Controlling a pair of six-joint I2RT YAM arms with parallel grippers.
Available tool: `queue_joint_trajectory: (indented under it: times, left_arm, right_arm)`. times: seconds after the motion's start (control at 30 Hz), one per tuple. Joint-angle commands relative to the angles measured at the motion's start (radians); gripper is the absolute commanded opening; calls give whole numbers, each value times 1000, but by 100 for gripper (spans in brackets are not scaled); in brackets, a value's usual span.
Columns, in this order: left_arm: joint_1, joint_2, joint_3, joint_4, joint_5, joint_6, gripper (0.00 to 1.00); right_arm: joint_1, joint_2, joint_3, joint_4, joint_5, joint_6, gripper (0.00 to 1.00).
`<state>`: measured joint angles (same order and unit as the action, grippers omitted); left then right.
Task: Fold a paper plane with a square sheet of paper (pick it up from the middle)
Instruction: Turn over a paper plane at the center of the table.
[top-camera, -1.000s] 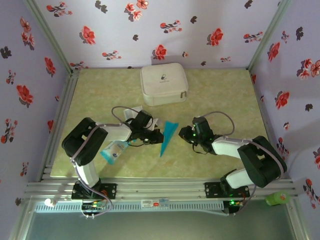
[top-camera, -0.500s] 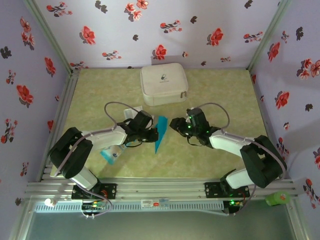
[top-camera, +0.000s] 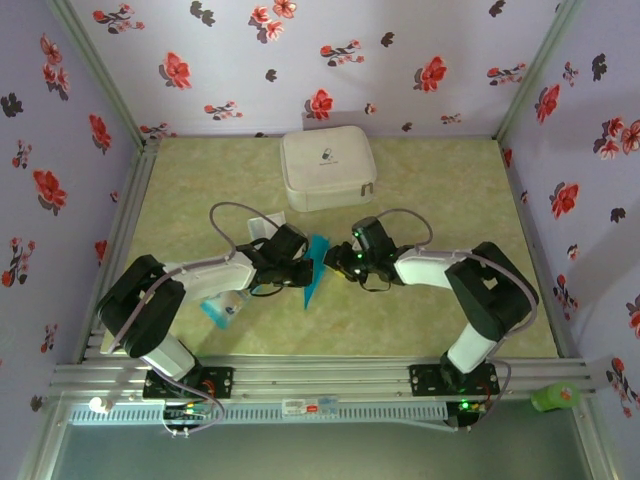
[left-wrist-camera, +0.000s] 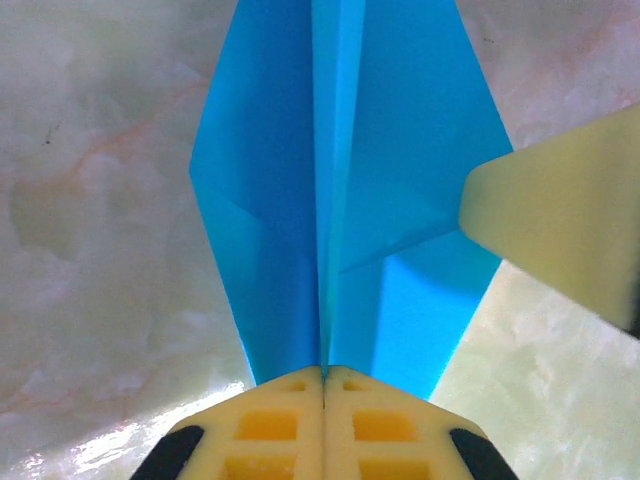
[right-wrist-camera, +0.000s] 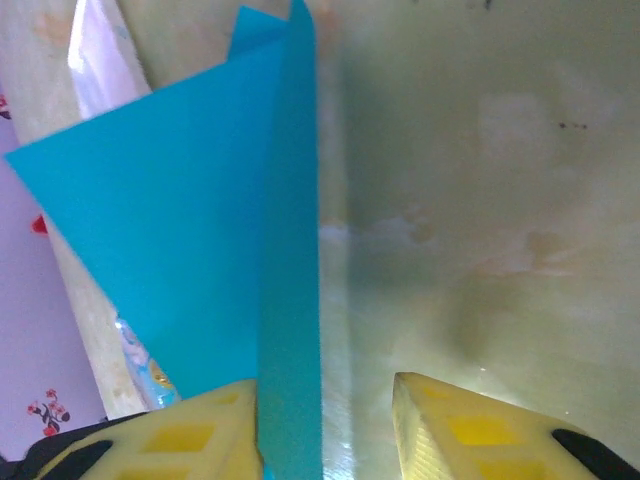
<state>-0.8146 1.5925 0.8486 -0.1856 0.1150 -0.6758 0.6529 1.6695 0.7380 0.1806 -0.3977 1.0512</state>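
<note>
Far left, the pale packet (top-camera: 226, 306) lies flat beside the left arm, apart from the action. The left gripper (left-wrist-camera: 325, 392) is clamped tight on the paper plane (left-wrist-camera: 340, 150), pinching its centre crease at mid-table, the wings fanning away. The plane's right edge touches a finger of the right gripper (right-wrist-camera: 322, 400). Its 2 fingers stand apart, the blue fold against the left one, nothing pinched. Rightward, bare table (top-camera: 450, 190) runs to its edge. The white case (top-camera: 327, 168) sits well behind.
</note>
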Motion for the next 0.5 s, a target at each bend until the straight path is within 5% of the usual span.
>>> queue_joint_trajectory:
  times: [0.0, 0.23, 0.47]
  left_arm:
    - [-8, 11, 23, -23, -11, 19, 3]
    - [-8, 41, 32, -6, 35, 16, 8]
    - [-11, 69, 50, -10, 60, 24, 15]
  right_arm:
    - [8, 29, 32, -9, -23, 7, 33]
    - [9, 64, 34, 5, -29, 5, 13]
    - [9, 76, 31, 10, -25, 7, 9]
